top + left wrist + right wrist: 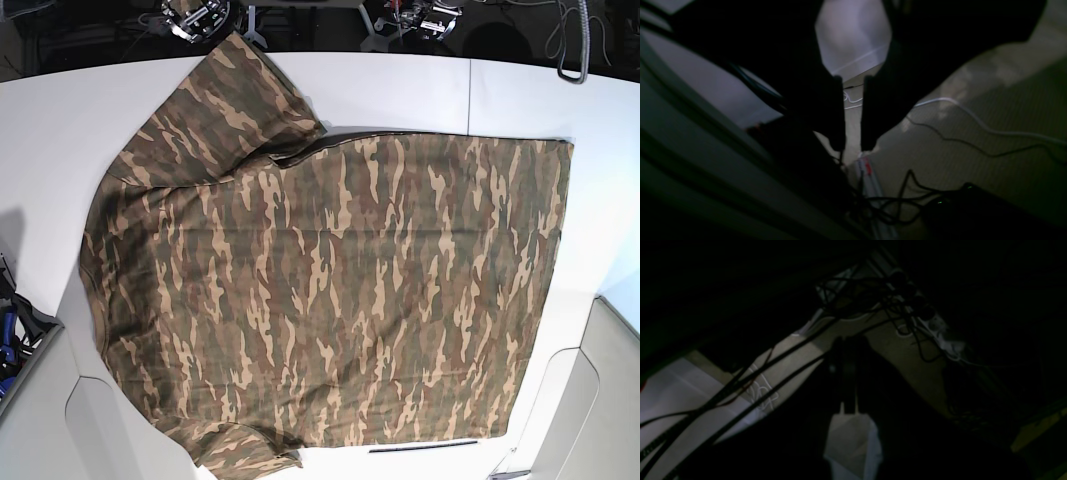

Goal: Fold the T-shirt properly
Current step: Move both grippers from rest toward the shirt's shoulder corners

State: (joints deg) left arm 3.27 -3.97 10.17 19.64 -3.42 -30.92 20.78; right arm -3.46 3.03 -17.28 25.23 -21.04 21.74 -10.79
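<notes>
Hanging at about counter level, both arms point down at the floor, apparently parked so the shirt is left unobstructed. Left gripper (pixel 853 146): fingers (pixel 836 113) slightly spread, a narrow strip of floor showing between them, nothing held. Right gripper (pixel 848 373): view very dark; the fingers look pressed together, but I cannot tell for certain; nothing visibly held. Around them: a tangle of dark cables (pixel 893 203) and a white cord (pixel 973 116) on the floor, and a power strip (pixel 942 330) with plugs in the right wrist view. Both arms appear at the top edge of the base view. The T-shirt (pixel 330 290) lies flat and spread on the white counter (pixel 520 90), with the collar end to the left, hem to the right, one sleeve (pixel 235 95) at the far left and the other at the near edge. Judgement: folding not begun; nothing lies on the cloth, though the near sleeve seems to overhang the counter edge.
</notes>
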